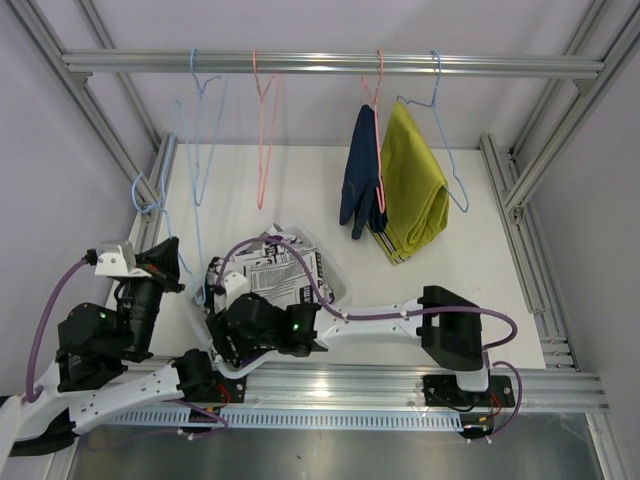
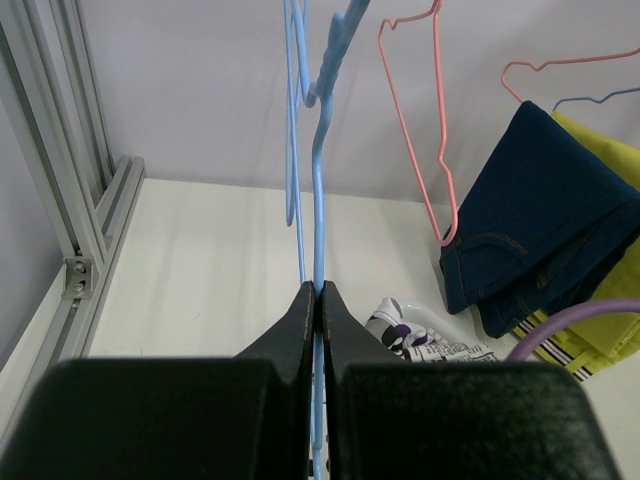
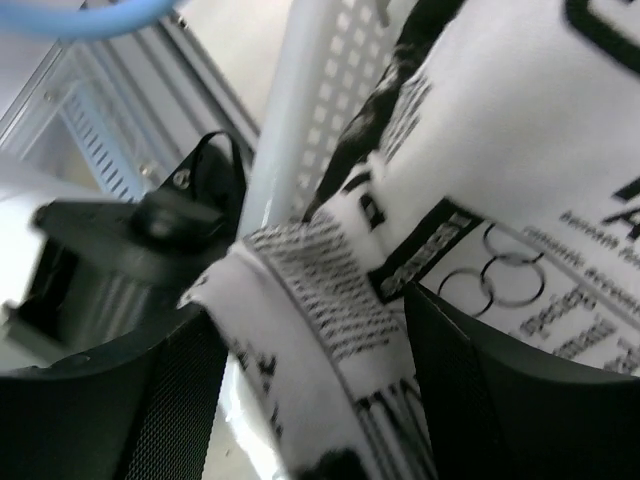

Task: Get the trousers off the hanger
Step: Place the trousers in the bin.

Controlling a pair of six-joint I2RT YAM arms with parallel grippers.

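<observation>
The navy trousers (image 2: 530,210) look matt denim, the blue hanger (image 2: 318,220) glossy coated wire — the rail (image 1: 330,63) brushed metal.

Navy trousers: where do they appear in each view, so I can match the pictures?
Top external: navy trousers hang from the rail, right of centre, beside the yellow trousers.
Left wrist: navy trousers at the right, well right of the blue hanger.
Right wrist: not in it.
Shared landmark: printed white trousers, in all three views.
</observation>
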